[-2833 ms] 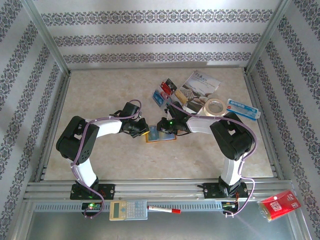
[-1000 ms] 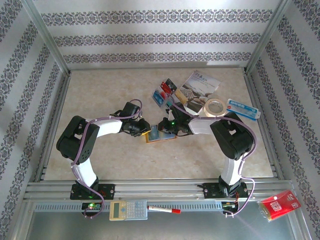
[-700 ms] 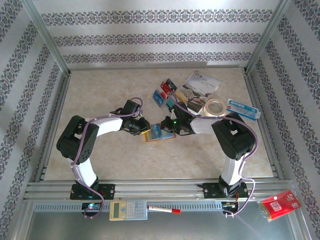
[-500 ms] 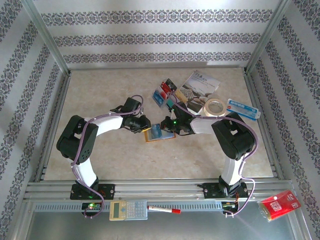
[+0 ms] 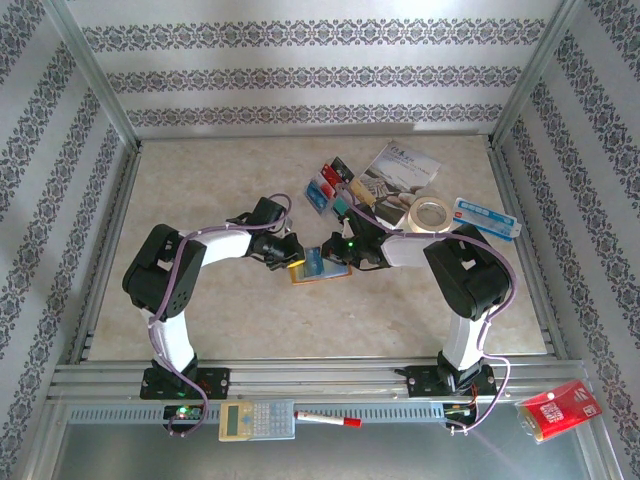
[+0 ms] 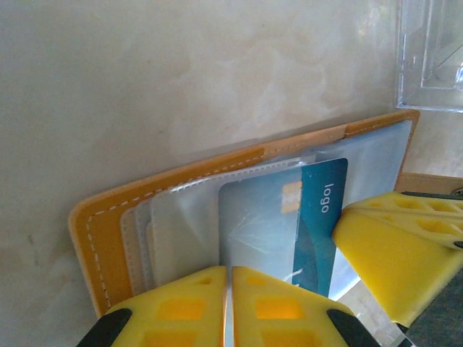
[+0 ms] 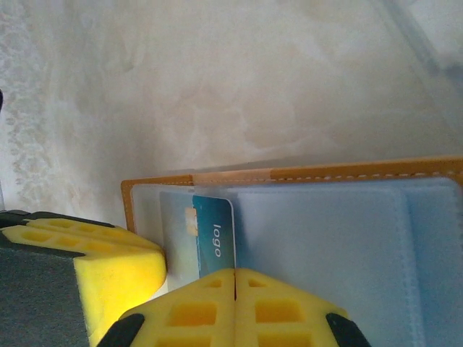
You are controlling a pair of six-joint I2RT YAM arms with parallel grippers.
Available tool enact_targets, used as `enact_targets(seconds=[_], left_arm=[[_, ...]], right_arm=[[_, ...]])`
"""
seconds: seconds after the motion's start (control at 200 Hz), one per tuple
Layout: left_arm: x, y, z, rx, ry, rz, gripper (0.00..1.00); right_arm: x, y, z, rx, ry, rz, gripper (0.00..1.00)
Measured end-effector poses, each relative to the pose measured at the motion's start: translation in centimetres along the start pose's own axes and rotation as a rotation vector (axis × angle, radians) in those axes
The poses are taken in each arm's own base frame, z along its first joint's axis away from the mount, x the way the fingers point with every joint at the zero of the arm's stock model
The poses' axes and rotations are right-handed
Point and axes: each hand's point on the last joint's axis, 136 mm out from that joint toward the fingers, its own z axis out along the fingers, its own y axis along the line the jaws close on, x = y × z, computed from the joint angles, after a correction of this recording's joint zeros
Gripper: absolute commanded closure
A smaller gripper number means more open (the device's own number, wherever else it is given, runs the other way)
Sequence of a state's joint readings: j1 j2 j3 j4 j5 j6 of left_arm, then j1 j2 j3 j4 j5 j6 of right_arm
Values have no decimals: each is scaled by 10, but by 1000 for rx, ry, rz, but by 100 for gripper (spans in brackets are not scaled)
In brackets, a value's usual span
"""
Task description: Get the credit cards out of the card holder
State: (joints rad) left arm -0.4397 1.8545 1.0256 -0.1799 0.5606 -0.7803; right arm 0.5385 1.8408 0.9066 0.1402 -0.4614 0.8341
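Extraction step: my right claw (image 7: pixel 235 278), shut, rests on the holder (image 6: pixel 98 224); my left claw (image 6: pixel 228 273), jaws nearly meeting, presses the teal card (image 6: pixel 318 217) in the holder's sleeve; next, probably slide it clear.

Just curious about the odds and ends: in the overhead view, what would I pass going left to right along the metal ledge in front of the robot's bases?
calculator → marker pen → red packet
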Motion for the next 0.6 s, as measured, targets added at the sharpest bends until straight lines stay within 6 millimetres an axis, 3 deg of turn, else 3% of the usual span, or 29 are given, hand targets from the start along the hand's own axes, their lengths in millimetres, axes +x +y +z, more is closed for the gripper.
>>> enact_targets(seconds=[0.315,0.505,0.6], left_arm=[[0,2,1,-10,0,14,89],[0,2,1,-11,0,15,89],[0,2,1,-10,0,17,89]], right_arm=[[3,12,0,-57,21,-17,82],[3,14,0,-67,26,-19,83],[3,14,0,-68,26,-19,88]])
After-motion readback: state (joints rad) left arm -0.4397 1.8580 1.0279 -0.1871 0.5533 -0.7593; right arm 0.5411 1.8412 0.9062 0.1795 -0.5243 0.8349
